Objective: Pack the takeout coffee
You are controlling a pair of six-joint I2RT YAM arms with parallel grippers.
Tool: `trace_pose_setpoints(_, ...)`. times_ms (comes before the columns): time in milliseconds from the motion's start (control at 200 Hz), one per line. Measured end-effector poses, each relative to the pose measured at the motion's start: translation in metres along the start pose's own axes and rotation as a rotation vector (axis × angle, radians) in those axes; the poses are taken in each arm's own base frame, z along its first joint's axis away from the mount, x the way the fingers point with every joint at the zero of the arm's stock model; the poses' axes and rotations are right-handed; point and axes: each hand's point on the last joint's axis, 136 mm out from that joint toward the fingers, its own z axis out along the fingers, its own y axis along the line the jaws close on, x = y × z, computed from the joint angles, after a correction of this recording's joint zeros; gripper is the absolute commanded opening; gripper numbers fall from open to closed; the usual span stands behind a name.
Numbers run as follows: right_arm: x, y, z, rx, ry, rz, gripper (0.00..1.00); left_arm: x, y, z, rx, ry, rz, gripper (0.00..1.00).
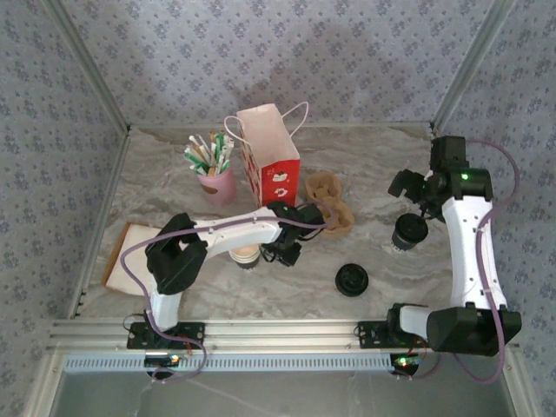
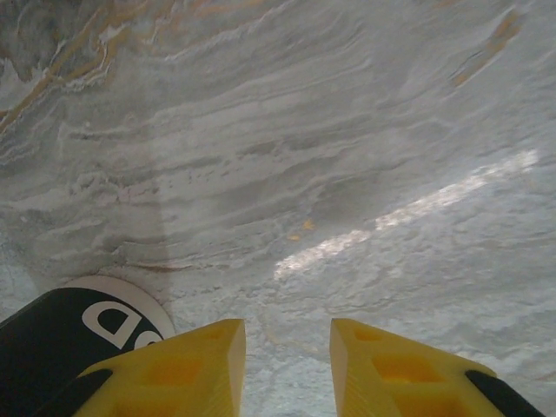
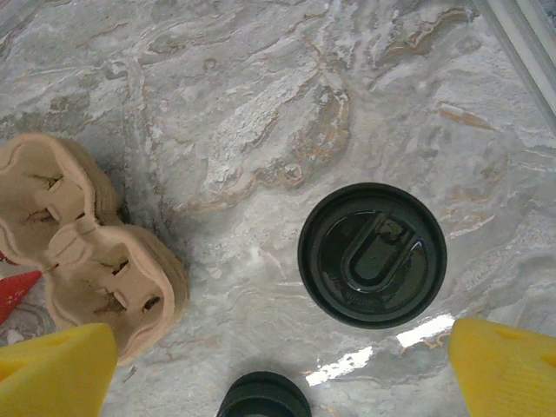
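An open-topped coffee cup [image 1: 246, 254] stands on the marble table just left of my left gripper [image 1: 282, 250]. In the left wrist view its black side with white lettering [image 2: 78, 326] sits beside the left finger. My left gripper [image 2: 287, 328] has its yellow jaws a narrow gap apart, with bare table between them. A second cup [image 1: 408, 232] with a black lid [image 3: 372, 254] stands below my right gripper [image 1: 407, 191]. That gripper [image 3: 282, 347] is wide open above the table, near the cup but not around it. A loose black lid [image 1: 352, 280] [image 3: 263, 397] lies nearer the front.
A brown pulp cup carrier [image 1: 330, 204] [image 3: 87, 248] lies beside a red and white paper bag [image 1: 269, 156]. A pink cup of stirrers [image 1: 215, 178] stands at the back left. A tan flat sheet [image 1: 130, 252] lies by the left edge.
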Motion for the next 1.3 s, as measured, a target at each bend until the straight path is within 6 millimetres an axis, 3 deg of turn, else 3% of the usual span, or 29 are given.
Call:
trace_pose_setpoints(565, 0.018, 0.038, -0.003, -0.088, 0.034, -0.099, 1.00, 0.015, 0.035, 0.009, -0.073, 0.023, -0.037, 0.29)
trace_pose_setpoints(899, 0.031, 0.062, 0.010, -0.107, 0.085, -0.176, 1.00, 0.035, 0.064, 0.011, -0.101, 0.042, -0.095, 0.29)
trace_pose_setpoints(1304, 0.055, 0.107, 0.025, -0.166, 0.149, -0.319, 1.00, 0.052, 0.091, 0.011, -0.100, 0.039, -0.168, 0.30)
